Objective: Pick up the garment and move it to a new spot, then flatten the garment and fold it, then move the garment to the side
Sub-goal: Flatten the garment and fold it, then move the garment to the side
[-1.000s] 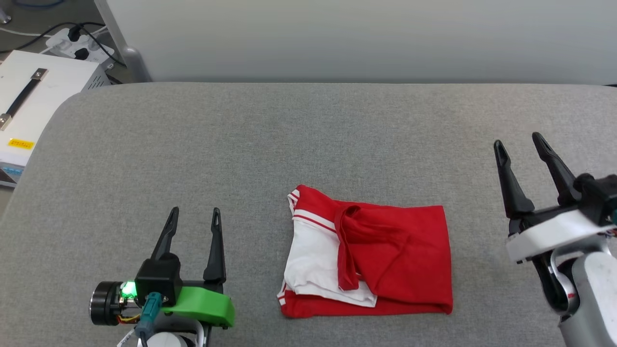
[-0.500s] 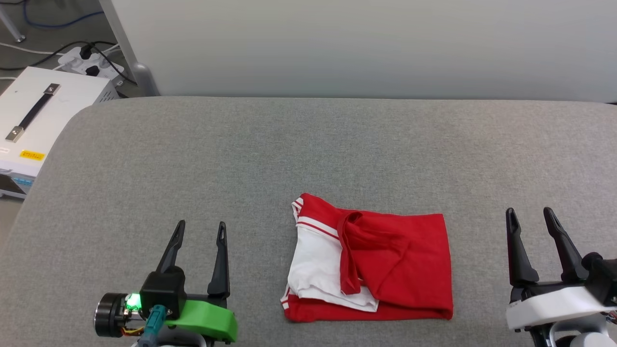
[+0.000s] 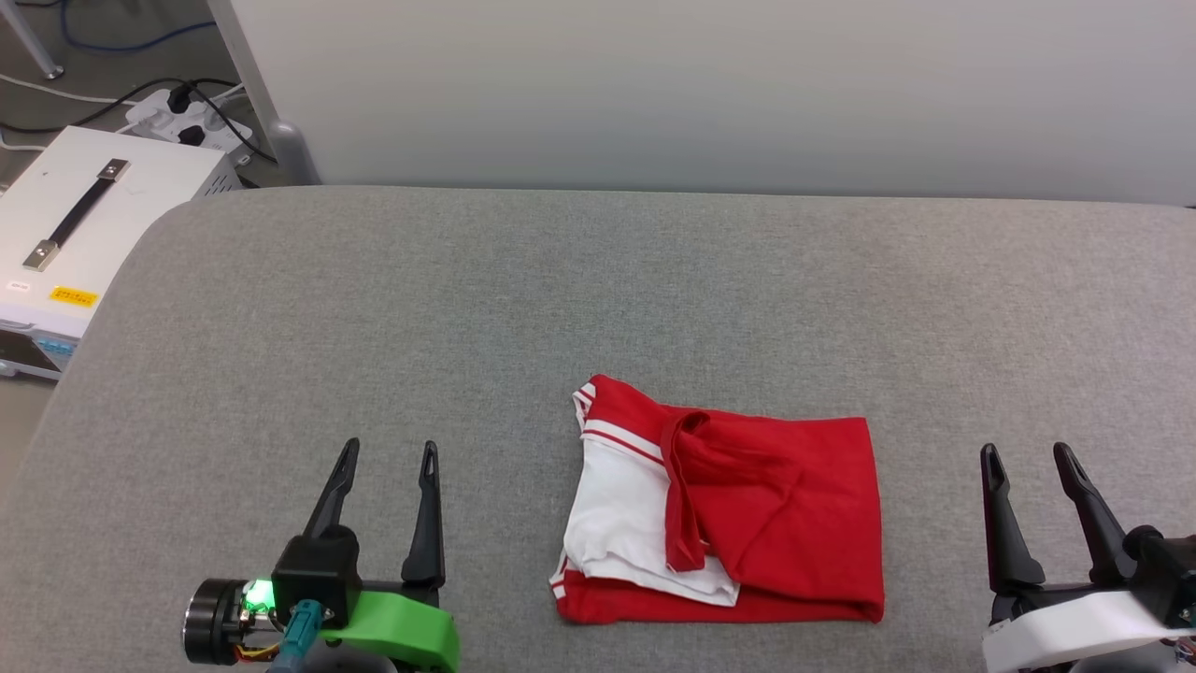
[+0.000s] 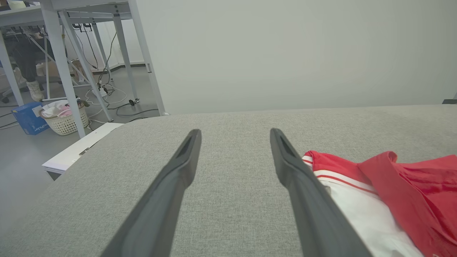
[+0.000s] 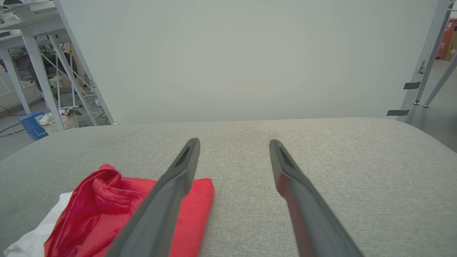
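Grey fabric surface (image 3: 598, 280) bears folded garment (image 3: 747, 514); pale wall (image 3: 654, 93) behind

A grey fabric surface (image 3: 598, 308) meets a pale wall (image 3: 710, 84), with a white case (image 3: 84, 224) on the floor at left.

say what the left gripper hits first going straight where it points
Nothing close: the left gripper points over the grey surface toward the pale wall, probably; garment sits to its right.

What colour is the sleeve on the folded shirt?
The sleeve is white, with red-and-white striped trim, on a red shirt. It shows best in the head view.
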Robot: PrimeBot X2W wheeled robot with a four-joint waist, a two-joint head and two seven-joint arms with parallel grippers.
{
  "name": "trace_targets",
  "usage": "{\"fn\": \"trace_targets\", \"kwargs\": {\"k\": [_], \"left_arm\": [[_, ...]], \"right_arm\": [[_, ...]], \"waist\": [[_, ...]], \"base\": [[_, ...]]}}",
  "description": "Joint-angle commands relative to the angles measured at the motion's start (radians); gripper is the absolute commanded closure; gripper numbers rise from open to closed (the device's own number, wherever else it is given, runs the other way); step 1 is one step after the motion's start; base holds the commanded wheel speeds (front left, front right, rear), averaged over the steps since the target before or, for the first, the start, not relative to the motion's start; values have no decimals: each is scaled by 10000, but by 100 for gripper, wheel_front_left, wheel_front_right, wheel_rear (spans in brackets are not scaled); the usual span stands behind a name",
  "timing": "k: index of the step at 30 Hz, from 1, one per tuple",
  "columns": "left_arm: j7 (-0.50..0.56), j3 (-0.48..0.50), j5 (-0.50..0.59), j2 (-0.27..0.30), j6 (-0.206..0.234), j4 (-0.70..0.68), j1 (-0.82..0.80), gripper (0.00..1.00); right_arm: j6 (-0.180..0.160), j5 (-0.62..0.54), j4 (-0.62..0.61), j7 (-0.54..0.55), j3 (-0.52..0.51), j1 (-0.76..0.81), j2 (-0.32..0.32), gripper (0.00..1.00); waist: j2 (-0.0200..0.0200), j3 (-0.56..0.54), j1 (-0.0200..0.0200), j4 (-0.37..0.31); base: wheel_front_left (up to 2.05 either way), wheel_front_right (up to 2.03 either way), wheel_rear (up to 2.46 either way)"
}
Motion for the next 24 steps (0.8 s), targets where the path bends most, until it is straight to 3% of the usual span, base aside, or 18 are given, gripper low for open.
{"fn": "trace_targets", "kwargs": {"k": [1,8,14,16,24], "left_arm": [[-57,23,10,52,-62,14,145,0],[-57,32,2,43,-48,30,93,0],[-57,10,-4,34,-68,41,-102,0],[-57,6,-10,28,-63,33,-166,0],[-57,-37,-48,-2,-54,45,-369,0]], "right_arm": [[-7,-109,34,-60,2,53,-34,0],[-7,-37,-55,-60,69,-520,-380,0],[-7,645,-271,304,113,-1790,-1467,0],[-7,989,-325,899,292,-2271,-2005,0],[-7,3419,-229,5192,1434,-3535,-3683,0]], "waist": [[-1,19,0,9],[-1,122,0,38],[-1,310,0,92],[-1,385,0,109],[-1,645,0,256]], "base": [[0,0,0],[0,0,0],[0,0,0],[0,0,0],[0,0,0]]}}
